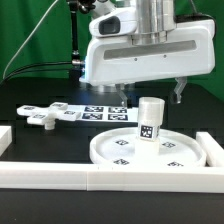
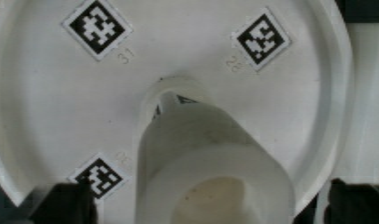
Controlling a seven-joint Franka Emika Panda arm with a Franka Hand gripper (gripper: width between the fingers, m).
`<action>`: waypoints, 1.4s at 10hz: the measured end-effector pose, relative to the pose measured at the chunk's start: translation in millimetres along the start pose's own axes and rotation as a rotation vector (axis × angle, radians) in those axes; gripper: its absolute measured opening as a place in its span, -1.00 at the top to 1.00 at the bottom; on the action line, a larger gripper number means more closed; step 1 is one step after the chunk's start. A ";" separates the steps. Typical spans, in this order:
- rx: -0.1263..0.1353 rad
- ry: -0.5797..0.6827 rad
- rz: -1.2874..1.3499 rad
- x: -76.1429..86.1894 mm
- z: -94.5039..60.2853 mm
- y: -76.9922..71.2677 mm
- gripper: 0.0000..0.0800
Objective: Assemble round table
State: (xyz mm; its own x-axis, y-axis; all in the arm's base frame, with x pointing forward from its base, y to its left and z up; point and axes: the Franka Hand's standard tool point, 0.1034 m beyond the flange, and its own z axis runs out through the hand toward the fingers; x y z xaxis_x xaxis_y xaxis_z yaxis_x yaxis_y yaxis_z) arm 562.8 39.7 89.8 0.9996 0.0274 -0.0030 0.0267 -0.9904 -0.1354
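Round table parts sit loose on a black tabletop [image 1: 25, 98] before a green backdrop [image 1: 30, 30], inside long white rails [image 1: 100, 180] that run along the near edge and up both sides. The biggest part, the rimmed disc [image 1: 120, 150], lies flat toward the exterior view's right, close to the near rail, with its tagged face up. Above it hangs the arm's broad white hand, and its gripper [image 1: 149, 95] is spread wide and holds nothing. In the exterior view the two dark fingers [image 1: 120, 92] hang on either side of the leg's top, just above it and clear of it. In the wrist view their tips [image 2: 70, 196] show at both sides of the leg, apart from it. The marker board [image 1: 95, 110] lies flat behind the disc, toward the exterior view's left. At the exterior view's left end of that board, well apart from the disc, the cross-shaped foot piece [image 1: 45, 116] stands on its short stem on the tabletop. The short thick leg [image 1: 150, 120] stands upright at about the middle of the disc. I cannot tell whether it is fastened there. Small black-and-white tags [image 2: 101, 25] mark the disc, and one sits on the leg's side.
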 end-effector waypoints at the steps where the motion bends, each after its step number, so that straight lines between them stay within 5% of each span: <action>1: -0.020 -0.007 -0.081 -0.7 1.7 -2.9 -0.62; 4: -0.060 -0.010 -0.372 4.8 -0.1 -7.7 -0.62; 14: -0.077 -0.060 -1.137 3.8 10.6 -0.2 -0.62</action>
State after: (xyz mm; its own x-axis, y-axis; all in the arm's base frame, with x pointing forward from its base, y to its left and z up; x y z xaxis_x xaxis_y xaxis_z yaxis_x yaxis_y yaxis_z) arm 566.5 41.5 79.3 0.3944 0.9183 0.0347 0.9189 -0.3935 -0.0287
